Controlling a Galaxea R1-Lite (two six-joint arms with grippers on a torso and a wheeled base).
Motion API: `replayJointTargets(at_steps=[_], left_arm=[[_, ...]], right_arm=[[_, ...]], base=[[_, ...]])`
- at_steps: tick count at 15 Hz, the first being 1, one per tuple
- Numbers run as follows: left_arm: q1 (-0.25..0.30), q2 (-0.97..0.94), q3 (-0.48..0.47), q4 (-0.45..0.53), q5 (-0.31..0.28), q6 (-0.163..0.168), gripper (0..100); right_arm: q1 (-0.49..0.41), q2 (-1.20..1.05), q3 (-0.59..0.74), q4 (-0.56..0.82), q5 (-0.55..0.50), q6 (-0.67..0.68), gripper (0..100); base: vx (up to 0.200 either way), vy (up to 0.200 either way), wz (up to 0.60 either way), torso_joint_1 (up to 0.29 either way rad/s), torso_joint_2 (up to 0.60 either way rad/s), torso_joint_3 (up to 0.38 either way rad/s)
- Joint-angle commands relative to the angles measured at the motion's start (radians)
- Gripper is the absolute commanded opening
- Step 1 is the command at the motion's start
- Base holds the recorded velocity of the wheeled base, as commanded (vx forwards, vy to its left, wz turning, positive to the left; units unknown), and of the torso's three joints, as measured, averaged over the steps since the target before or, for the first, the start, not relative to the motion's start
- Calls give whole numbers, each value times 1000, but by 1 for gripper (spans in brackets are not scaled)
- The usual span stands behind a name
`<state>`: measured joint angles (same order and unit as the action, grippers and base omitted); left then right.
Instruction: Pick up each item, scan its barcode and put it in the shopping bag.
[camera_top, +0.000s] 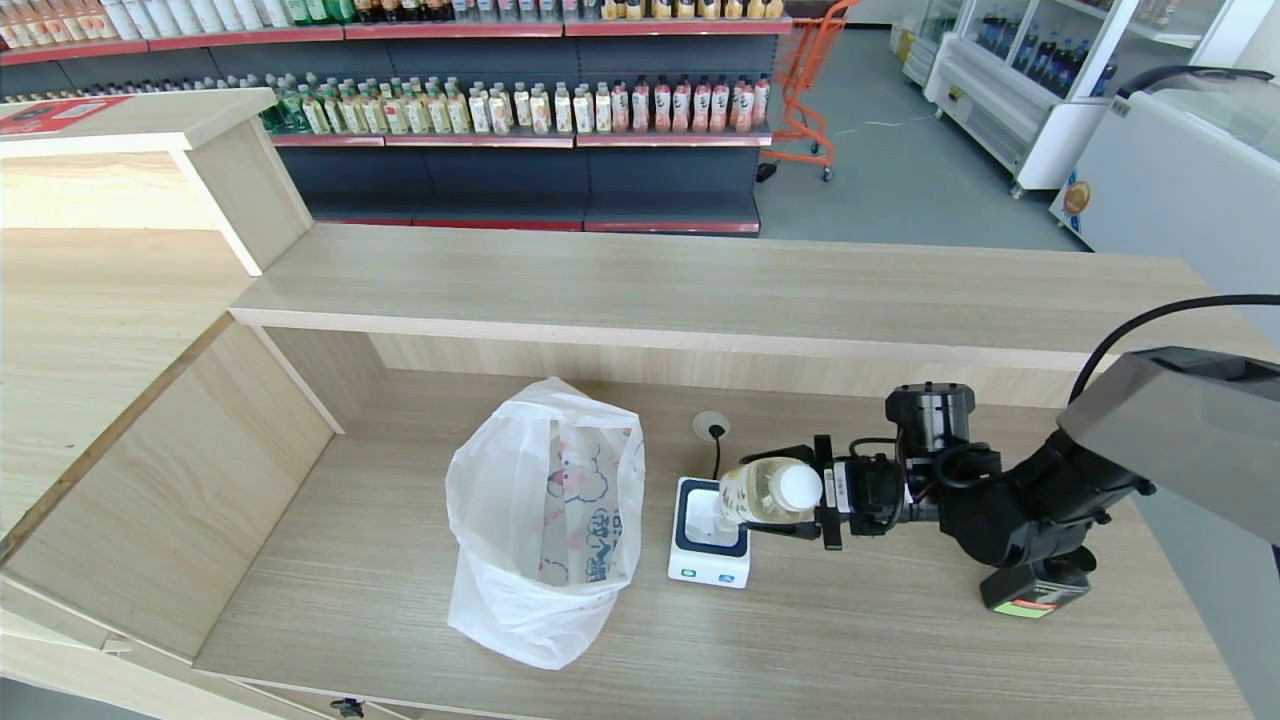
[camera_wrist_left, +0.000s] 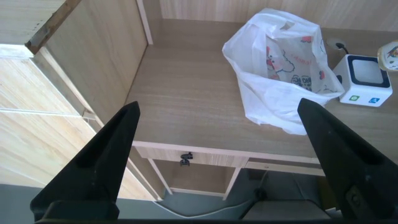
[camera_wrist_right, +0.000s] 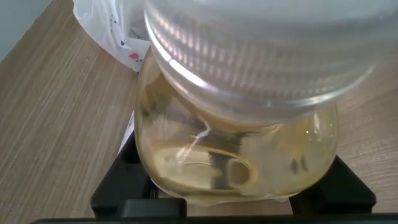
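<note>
Item one: drink bottle, clear plastic with pale yellow liquid and a white screw cap. We find it held tilted in the air, cap up and base down toward the scanner. Its body hangs directly above the barcode scanner, near it; we cannot tell whether the two touch.

Item two: right gripper, closed on the drink bottle below the cap. One black finger sits on the far side of the body and one on the near side, so the bottle lies between them. In the right wrist view the dark fingers flank the bottle's body.

Item three: shopping bag, white plastic with a cartoon print, standing open-mouthed on the wooden counter, just beside the scanner on the robot's left.

Item four: left gripper, held above the counter's near edge, its two fingers spread wide apart with nothing between them.

Item five: cable port, set in the counter behind the scanner.
</note>
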<state>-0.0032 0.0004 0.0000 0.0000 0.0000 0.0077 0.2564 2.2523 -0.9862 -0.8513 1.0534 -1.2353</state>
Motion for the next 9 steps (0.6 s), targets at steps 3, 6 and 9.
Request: replayJointTargets(at_steps=[3,6,9], left_arm=[[0,0,0,0,0,0,100],[0,0,-2,0,0,0,100],[0,0,0,0,0,0,100]], right_arm=[[18,84,-95,0,16,-53,0],[37,121,-144,0,14,-59,0],[43,148,-170,1,31,-69,0]], base=[[0,0,0,0,0,0],[0,0,0,0,0,0],[0,0,0,0,0,0]])
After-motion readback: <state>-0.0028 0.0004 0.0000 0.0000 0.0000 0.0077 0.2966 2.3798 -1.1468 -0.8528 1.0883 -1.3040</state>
